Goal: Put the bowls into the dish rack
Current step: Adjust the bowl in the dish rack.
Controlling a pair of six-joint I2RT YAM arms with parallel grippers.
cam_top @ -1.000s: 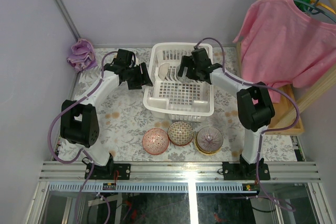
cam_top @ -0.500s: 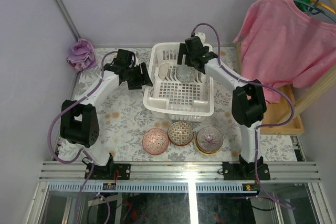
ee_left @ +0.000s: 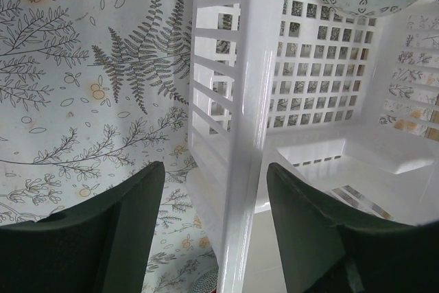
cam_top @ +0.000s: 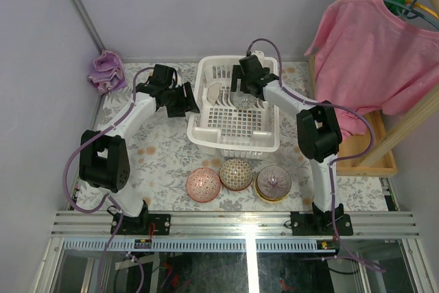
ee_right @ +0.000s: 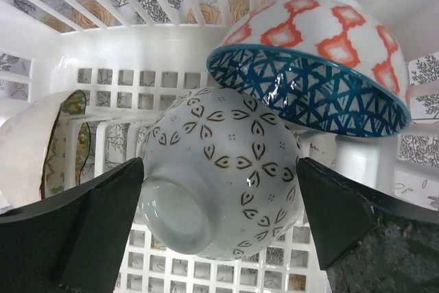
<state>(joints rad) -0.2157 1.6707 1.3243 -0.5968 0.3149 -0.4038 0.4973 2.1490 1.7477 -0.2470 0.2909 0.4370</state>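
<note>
At the dish rack [cam_top: 236, 143], right tool [ee_right: 219, 173] gapes around 1 pale bowl [ee_right: 223, 149] (left tool [ee_left: 214, 173] gapes astride its wall).

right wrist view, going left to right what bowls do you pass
cream bowl → leaf-pattern bowl → blue and orange bowl, all inside the rack

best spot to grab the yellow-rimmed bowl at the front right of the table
Pinch its rim from straight above, on the right side: the yellow-rimmed bowl sits upright with its mouth open, and the netted bowl crowds its left.
</note>
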